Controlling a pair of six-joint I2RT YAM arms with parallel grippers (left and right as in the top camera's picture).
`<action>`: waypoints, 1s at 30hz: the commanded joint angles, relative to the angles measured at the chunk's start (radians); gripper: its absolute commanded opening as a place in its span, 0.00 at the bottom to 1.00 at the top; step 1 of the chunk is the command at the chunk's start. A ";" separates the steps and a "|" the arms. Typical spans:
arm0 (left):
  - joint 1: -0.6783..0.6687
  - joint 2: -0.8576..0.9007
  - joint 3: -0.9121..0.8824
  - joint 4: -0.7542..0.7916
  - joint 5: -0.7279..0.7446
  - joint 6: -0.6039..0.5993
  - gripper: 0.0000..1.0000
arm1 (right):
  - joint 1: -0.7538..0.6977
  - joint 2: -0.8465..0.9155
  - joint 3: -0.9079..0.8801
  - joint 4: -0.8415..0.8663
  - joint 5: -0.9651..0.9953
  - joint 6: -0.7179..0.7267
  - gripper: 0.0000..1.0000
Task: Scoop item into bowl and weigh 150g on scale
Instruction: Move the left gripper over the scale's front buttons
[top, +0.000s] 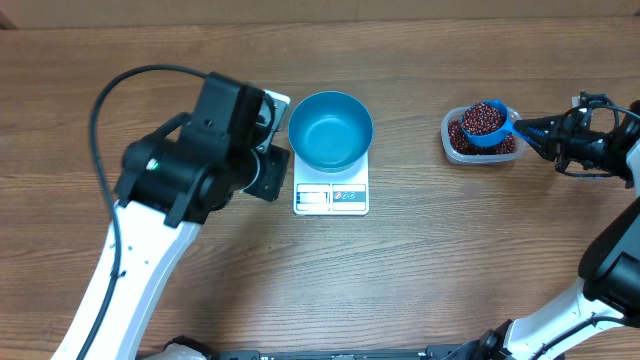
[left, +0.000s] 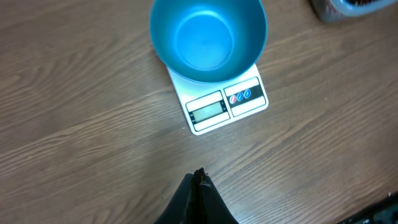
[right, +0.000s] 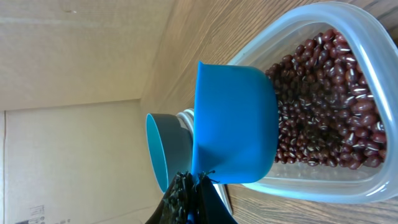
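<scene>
Small dark red-brown beans (top: 484, 118), glossy and oval, some with a pale streak, lie heaped in a bright blue scoop (top: 488, 124) over a clear plastic tub (top: 449, 143) at the right of a wood-grain table (top: 420, 260). More of the same beans form a loose layer in the tub beneath. The right gripper (top: 545, 128) has its black fingers pressed together on the scoop's handle. From the right wrist the scoop's smooth blue cup (right: 233, 124) hides part of the tub (right: 323, 18) and its beans (right: 329, 106). Whether the cup touches the beans below cannot be told.

Well apart to the left, the round, deep teal-blue bowl (top: 330, 130) stands on the white square scale (top: 331, 197), covering most of its platform, with its smooth inside showing to the bottom. The scale's front strip carries a pale display window (left: 207, 109) and, beside it, a panel with small round buttons (left: 240, 96) in red and blue. No figure can be read on the display, and the marks on the buttons are too small to make out.

The left gripper (left: 199, 177), its fingers closed tip to tip on nothing, hangs just left of the scale and bowl.

Small print low on the cardboard wall (right: 31, 211) behind the table is too small to read
</scene>
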 joint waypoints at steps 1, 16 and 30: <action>-0.026 0.046 0.015 0.029 0.065 0.121 0.04 | -0.005 -0.003 -0.006 0.006 -0.067 -0.012 0.04; -0.141 0.155 0.015 0.083 0.110 0.258 0.04 | -0.006 -0.003 -0.006 0.003 -0.067 -0.012 0.04; -0.140 0.158 0.015 0.082 0.110 0.262 0.04 | -0.021 -0.003 -0.006 -0.016 -0.056 -0.039 0.04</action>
